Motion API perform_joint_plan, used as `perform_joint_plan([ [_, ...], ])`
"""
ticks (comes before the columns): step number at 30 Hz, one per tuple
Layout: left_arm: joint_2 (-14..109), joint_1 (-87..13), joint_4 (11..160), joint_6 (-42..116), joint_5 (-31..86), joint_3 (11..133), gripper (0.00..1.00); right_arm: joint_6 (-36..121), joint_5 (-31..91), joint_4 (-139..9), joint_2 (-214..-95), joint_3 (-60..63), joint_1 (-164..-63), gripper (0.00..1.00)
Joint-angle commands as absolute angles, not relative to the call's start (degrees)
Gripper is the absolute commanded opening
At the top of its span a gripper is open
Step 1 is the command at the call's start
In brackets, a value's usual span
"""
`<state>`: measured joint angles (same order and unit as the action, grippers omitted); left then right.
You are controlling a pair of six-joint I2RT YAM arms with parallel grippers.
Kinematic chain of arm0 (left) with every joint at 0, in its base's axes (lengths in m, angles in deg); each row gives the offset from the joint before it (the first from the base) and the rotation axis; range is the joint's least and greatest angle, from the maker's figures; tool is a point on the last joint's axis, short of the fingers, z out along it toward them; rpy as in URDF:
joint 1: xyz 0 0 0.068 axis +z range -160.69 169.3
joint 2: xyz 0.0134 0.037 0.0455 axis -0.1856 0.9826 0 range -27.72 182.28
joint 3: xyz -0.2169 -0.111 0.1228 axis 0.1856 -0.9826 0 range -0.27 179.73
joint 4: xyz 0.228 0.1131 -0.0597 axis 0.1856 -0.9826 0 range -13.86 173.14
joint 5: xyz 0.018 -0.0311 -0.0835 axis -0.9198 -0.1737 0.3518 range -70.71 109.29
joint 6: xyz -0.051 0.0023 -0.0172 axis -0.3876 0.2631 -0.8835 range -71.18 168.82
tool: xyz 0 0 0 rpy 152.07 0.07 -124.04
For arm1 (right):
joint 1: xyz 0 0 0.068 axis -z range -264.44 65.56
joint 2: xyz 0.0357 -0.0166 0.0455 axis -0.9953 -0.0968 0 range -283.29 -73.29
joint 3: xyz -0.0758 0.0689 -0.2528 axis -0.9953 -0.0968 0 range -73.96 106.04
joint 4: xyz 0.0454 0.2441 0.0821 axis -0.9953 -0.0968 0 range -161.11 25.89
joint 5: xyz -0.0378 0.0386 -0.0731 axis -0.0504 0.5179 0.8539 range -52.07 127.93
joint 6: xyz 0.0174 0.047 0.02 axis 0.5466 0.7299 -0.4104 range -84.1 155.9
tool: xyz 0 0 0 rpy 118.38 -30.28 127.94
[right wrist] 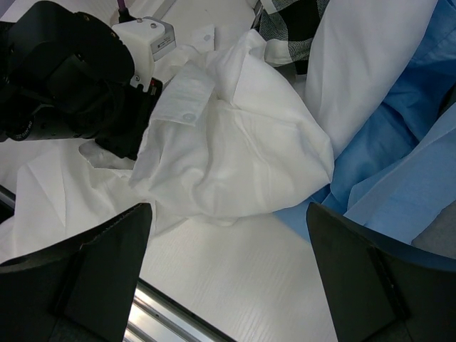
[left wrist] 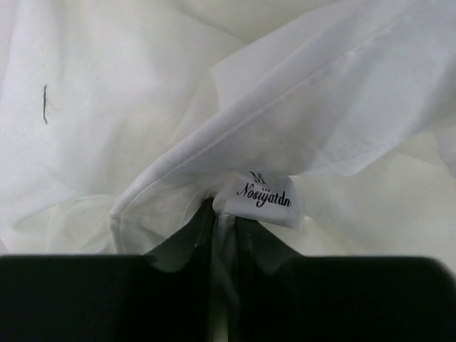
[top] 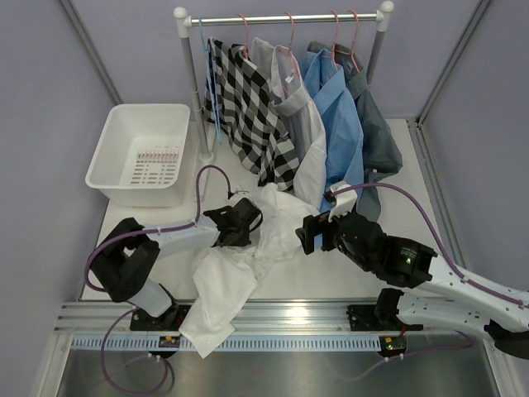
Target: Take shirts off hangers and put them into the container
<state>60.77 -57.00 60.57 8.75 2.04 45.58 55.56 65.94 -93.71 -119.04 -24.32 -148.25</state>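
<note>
Left fingers point(left wrist: 92, 299) pinch a fold of the white shirt point(left wrist: 320, 85); right fingers point(right wrist: 92, 278) gape wide over bare table point(right wrist: 249, 285).

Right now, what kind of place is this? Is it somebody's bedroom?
Probably a robot test booth, not a bedroom. Robot arms are bolted to a metal rail at the table edge, plain walls close it in, and the clothes rack stands on the table.

container point(top: 124, 136) open from above, hanging shirts point(top: 248, 107) walling off the right side
</note>
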Motion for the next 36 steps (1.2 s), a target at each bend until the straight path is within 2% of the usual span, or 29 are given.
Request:
perform_joint_plan([
  [1, 58.5, -56.3, 62.1, 7.0, -0.1, 44.0, 0.01, 54.9, 68.3, -92.5, -118.6, -24.3, -148.7, 0.99],
  [4, 54.3, -54.7, 59.2, 7.4, -3.1, 43.9, 0.0, 54.9, 68.8, -92.9, -117.8, -24.2, -148.7, 0.99],
  [8, 42.3, -52.4, 50.5, 8.8, -7.9, 45.8, 0.0, 54.9, 69.0, -93.5, -116.6, -24.0, -148.7, 0.99],
  [12, 33.7, -49.6, 41.9, 11.2, -14.0, 52.2, 0.0, 54.2, 69.2, -94.1, -116.2, -22.7, -148.6, 0.99],
  [19, 28.3, -44.5, 29.7, 15.4, -19.6, 64.4, 0.0, 51.6, 69.8, -96.6, -116.4, -17.5, -148.6, 1.0],
  [28, 27.6, -34.3, 23.6, 22.8, -23.3, 79.4, 0.0, 48.3, 70.8, -98.9, -117.0, -12.4, -148.7, 1.0],
  [32, 33.2, -32.4, 23.8, 28.6, -26.3, 96.3, 0.0, 47.8, 70.8, -99.1, -117.0, -11.4, -148.6, 0.99],
  [36, 41.1, -32.3, 25.0, 36.1, -35.5, 112.6, 0.0, 47.4, 70.7, -99.1, -116.9, -10.8, -148.6, 0.99],
])
